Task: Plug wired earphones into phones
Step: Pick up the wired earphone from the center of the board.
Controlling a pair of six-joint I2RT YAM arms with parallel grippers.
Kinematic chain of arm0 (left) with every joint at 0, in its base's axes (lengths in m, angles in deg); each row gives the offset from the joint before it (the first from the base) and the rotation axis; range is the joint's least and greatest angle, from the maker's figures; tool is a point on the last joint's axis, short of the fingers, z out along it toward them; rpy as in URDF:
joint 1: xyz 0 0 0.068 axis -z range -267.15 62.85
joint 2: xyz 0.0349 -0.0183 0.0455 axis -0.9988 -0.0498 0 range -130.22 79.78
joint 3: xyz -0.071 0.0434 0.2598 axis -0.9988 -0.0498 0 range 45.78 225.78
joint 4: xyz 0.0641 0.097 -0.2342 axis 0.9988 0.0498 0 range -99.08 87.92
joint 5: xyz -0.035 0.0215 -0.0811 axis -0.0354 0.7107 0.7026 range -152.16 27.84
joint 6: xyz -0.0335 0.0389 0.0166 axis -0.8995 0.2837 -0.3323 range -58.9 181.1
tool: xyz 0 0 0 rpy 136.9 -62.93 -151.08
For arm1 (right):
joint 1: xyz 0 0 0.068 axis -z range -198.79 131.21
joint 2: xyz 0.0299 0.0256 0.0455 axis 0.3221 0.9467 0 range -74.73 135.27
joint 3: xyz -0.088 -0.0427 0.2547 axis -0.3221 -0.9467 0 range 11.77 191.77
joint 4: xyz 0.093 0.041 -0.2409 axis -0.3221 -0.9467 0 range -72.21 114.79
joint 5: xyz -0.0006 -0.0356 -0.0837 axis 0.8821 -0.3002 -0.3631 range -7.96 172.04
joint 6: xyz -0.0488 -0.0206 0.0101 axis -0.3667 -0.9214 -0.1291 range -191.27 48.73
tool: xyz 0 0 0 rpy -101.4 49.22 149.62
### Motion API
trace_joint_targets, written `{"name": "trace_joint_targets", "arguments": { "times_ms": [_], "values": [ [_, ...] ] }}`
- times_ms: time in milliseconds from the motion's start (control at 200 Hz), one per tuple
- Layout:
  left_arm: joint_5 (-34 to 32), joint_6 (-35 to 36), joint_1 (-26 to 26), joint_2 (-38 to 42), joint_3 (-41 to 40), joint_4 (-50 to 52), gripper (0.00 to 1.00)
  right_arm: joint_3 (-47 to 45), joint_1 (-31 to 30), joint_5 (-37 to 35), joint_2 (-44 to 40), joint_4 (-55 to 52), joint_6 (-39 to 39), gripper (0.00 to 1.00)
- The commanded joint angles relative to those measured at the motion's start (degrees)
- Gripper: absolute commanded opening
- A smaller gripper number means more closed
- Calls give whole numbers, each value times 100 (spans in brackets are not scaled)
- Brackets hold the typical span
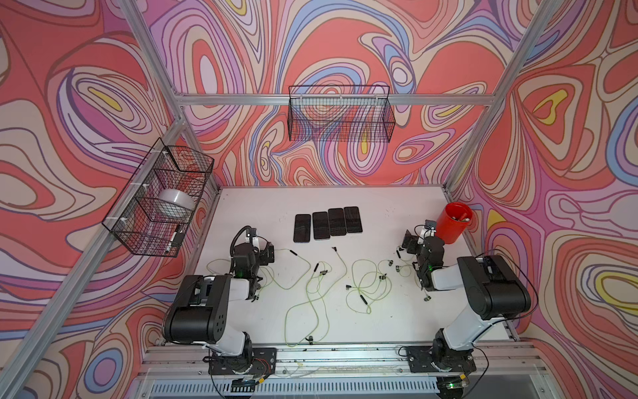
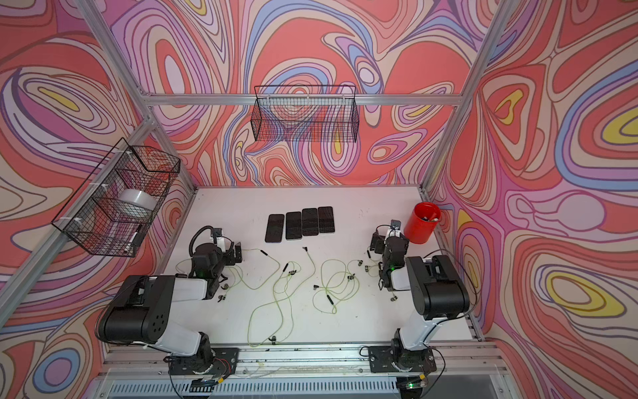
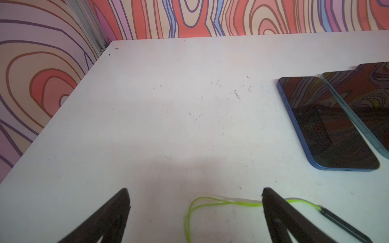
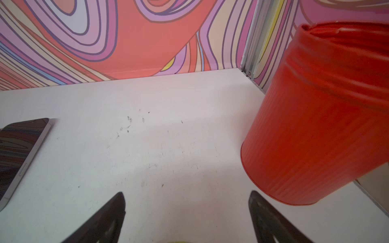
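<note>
Setup as you have it: four phones (image 1: 327, 224) lie face up in a tight row, edge to edge, mid-table toward the back wall, short ends facing the arms. Judgement: this puts the ports on the near edges, so a plug can be pushed in along the table (image 1: 397, 207) from your side. The ports themselves are too small to make out.

Wired earphones (image 1: 310, 286): yellow-green cables lie loose and looped on the table between the two arms, nearer the arm bases than the phones, with some loops crossing. None is connected. One angled dark plug (image 1: 334, 248) lies just short of the phone row, apart from it. Another plug (image 1: 348, 286) sits deeper in the tangle.

Left gripper (image 3: 195, 190): jaws spread wide, nothing in them. It hangs low over the table near the leftmost phone (image 3: 328, 126). A cable strand runs on the table under the gap between its fingers, with a dark inline piece (image 3: 341, 223) just beyond one finger. This reads as staged for a first pick, not a grip.

Right gripper (image 4: 186, 193): also wide and empty, low over bare table between the rightmost phone (image 4: 19, 151) and the red pot (image 4: 315, 126) at the right edge. Earbuds lie near that arm in both top views.

Judgement: task not begun. The cables are limp, so you will want to pinch close behind a plug. A phone may slide under the push unless the other arm braces it
</note>
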Motion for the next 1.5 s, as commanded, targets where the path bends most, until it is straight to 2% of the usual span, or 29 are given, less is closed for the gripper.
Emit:
{"name": "trace_joint_targets", "arguments": {
  "times_ms": [0, 260, 1057, 1107, 1172, 1252, 1362, 1492],
  "values": [
    [-38, -45, 23, -56, 101, -261, 100, 89, -28, -54, 92, 146, 3, 94],
    [-30, -49, 24, -53, 94, -262, 100, 91, -26, -54, 92, 142, 0, 98],
    [101, -73, -52, -61, 159, -148, 99, 151, 38, 75, 110, -1, 82, 98],
    [-78, -134, -56, 6, 165, -100, 96, 140, 105, 212, 88, -8, 123, 98],
    [-409, -316, -81, 245, 316, 363, 100, 44, 106, 169, 6, 169, 129, 98],
    [-443, -192, -17, 630, 673, 1304, 99, 543, 158, 72, -743, -1389, 228, 98],
    [-1384, -129, 342, 1261, 821, 1751, 98, 1410, 158, 172, -1376, -3253, 8, 98],
    [-1739, -793, 663, 2037, 1656, 3575, 95, 2526, 158, 282, -1527, -5647, -16, 99]
  ]
}}
